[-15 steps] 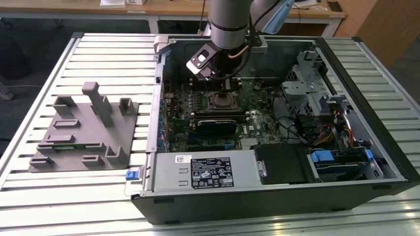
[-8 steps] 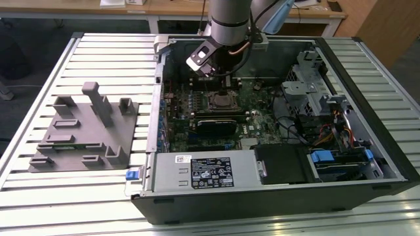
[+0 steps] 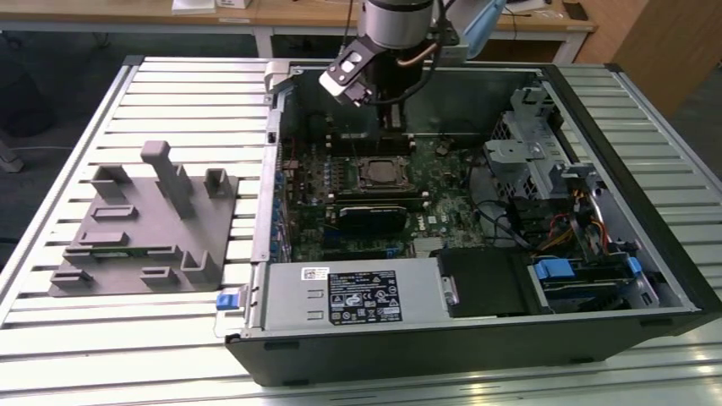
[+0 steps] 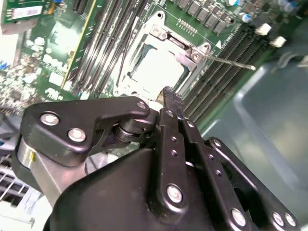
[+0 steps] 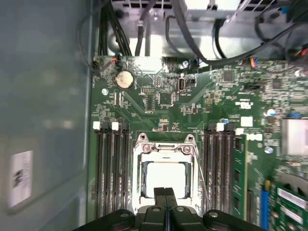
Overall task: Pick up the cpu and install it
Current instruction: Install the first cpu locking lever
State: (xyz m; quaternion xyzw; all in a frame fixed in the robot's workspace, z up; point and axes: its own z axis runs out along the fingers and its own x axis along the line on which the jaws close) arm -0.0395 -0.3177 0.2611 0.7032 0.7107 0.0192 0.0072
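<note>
Pincer, black and closed, hangs above pale square cpu.

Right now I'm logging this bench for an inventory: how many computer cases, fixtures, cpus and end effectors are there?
Open black metal computer case: 1
Grey plastic block fixture: 1
Silver-grey flat square cpu, lying in the motherboard socket: 1
Black end effector, shut, by the socket: 1
Total: 4
</note>
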